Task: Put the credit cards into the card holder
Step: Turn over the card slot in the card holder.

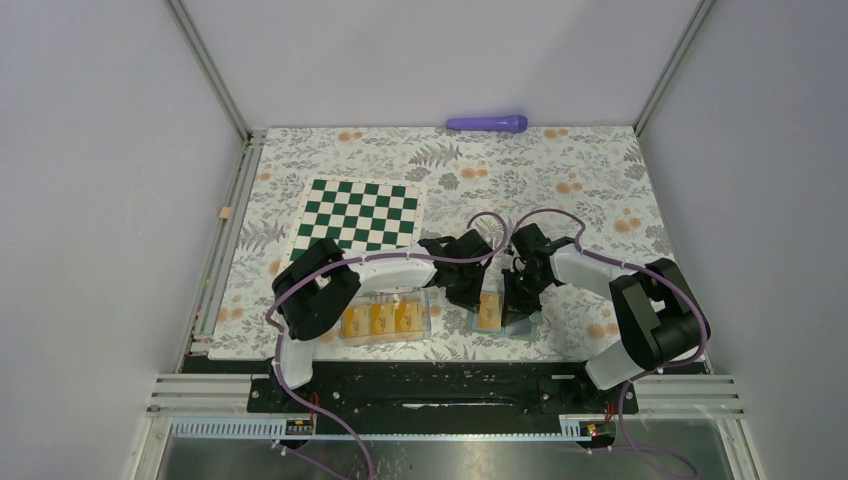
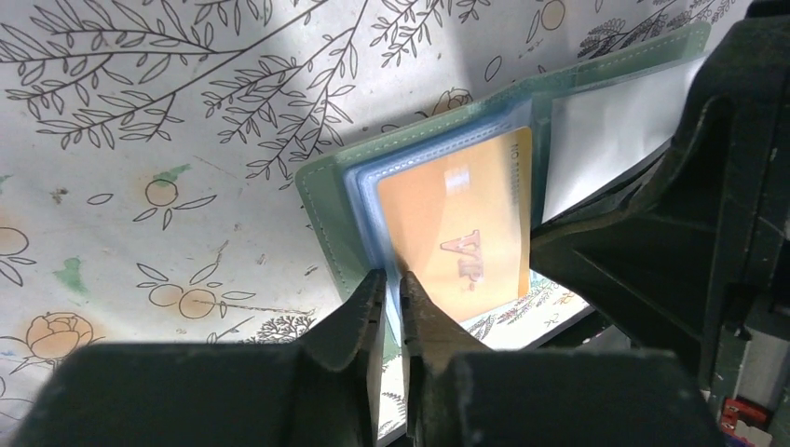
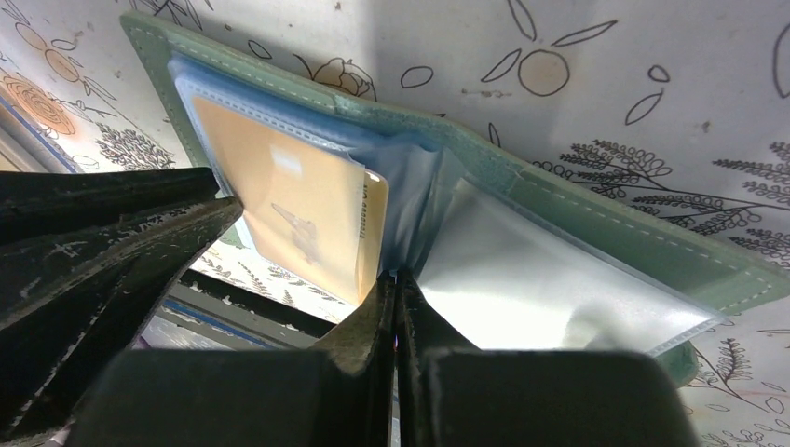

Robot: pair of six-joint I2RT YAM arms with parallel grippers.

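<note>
The sage-green card holder (image 1: 522,326) lies open near the table's front edge, between the two grippers. One orange credit card (image 2: 461,233) sits partly inside its light blue sleeve, with the right edge sticking out. My left gripper (image 2: 392,279) is closed on that card's near left corner with a thin gap between the jaws. My right gripper (image 3: 396,279) is shut on a clear inner sleeve (image 3: 522,279) of the card holder (image 3: 596,219) and holds it up beside the card (image 3: 289,200). Three more orange cards (image 1: 383,318) lie in a clear box.
The clear plastic box (image 1: 432,322) stands left of the card holder, under the left arm. A green-and-white chessboard mat (image 1: 362,214) lies behind it. A purple stick (image 1: 487,123) lies at the far wall. The table's front edge and black rail are just in front of the card holder.
</note>
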